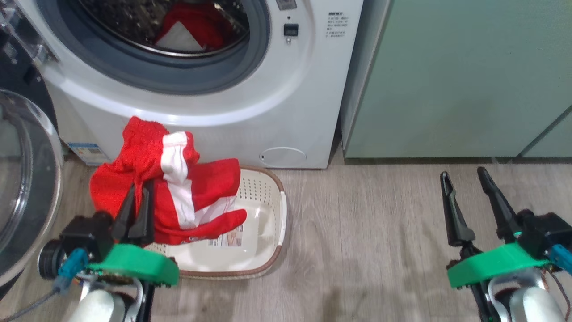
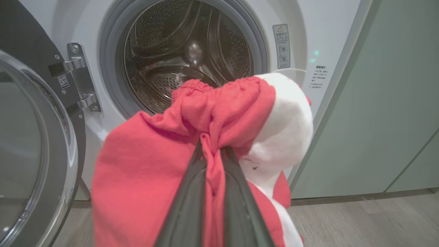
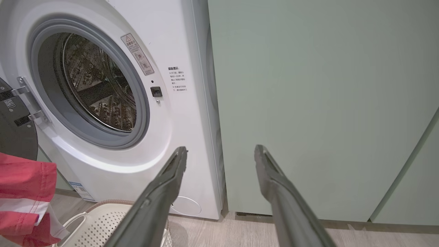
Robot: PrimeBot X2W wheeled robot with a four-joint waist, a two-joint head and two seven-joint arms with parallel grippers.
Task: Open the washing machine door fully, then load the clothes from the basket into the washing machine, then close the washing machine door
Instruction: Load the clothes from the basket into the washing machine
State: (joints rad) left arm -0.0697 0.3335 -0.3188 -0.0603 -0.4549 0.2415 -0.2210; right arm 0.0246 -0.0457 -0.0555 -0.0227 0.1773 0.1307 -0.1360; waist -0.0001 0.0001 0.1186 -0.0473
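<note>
The left gripper pinches a bunched fold of the clothes, which hang over the basket before the washing machine. The cloth is soft and light (its trailing end may snag); holding near the waistband seems best. The right gripper stands wide, empty.

Three views, all facing the washing machine.
Head: high, tilted down over the basket. Wrists: low, near, level with machine front; drum opening shared by all three.
</note>
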